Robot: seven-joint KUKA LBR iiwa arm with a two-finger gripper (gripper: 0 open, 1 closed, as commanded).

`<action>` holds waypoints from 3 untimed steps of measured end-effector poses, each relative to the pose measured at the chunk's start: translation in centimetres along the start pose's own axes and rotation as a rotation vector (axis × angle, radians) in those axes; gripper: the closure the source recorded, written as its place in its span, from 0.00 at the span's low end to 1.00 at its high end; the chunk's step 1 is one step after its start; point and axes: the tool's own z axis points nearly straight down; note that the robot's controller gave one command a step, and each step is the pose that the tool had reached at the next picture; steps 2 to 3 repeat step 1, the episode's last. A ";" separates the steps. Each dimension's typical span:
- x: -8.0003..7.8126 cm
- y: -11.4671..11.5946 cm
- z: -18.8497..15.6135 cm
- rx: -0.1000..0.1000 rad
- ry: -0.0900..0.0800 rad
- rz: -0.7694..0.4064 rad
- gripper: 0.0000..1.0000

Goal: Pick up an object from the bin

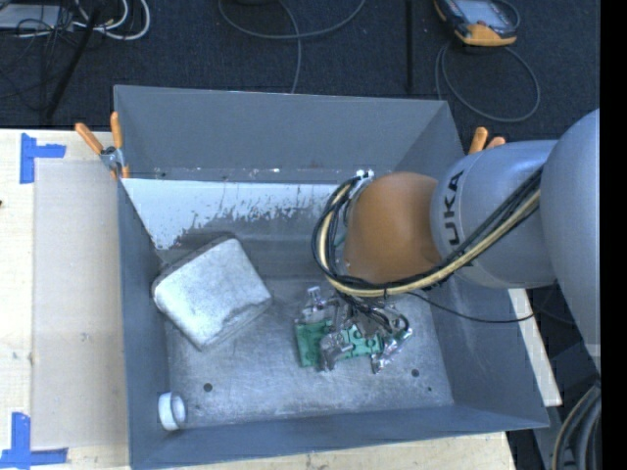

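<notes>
- Locate the small white cylinder (171,409) in the lower left corner of the bin (284,135). It lies against the left wall, well apart from the gripper, and is the farther of the two loose things.
- Locate the pale grey block (211,292) at the left centre of the frame. It rests flat on the bin floor with its edges turned diagonally to the bin walls. Its outline is close to square, so no long axis dictates the approach.
- Note the deciding relation: the block lies to the left of the gripper and slightly higher in the frame, near it but not touching. Bare floor separates its right corner from the gripper.
- Locate the gripper (348,339) at the lower centre-right of the frame, low over the bin floor.
- A green plate (312,344) sits at the gripper's left side. You cannot tell whether it belongs to the robot or is a loose thing.
- You cannot tell whether the gripper is open or closed, because its metal parts and cables crowd together. Nothing is visibly held.
- Judge the pick as not yet made. Reaching the block calls for a shift toward frame left.
</notes>
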 end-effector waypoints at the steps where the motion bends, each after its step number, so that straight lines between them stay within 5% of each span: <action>1: 3.0 -0.9 -13.0 0.006 -0.015 -0.044 1.00; 3: 3.0 -0.9 -13.0 0.006 -0.015 -0.044 1.00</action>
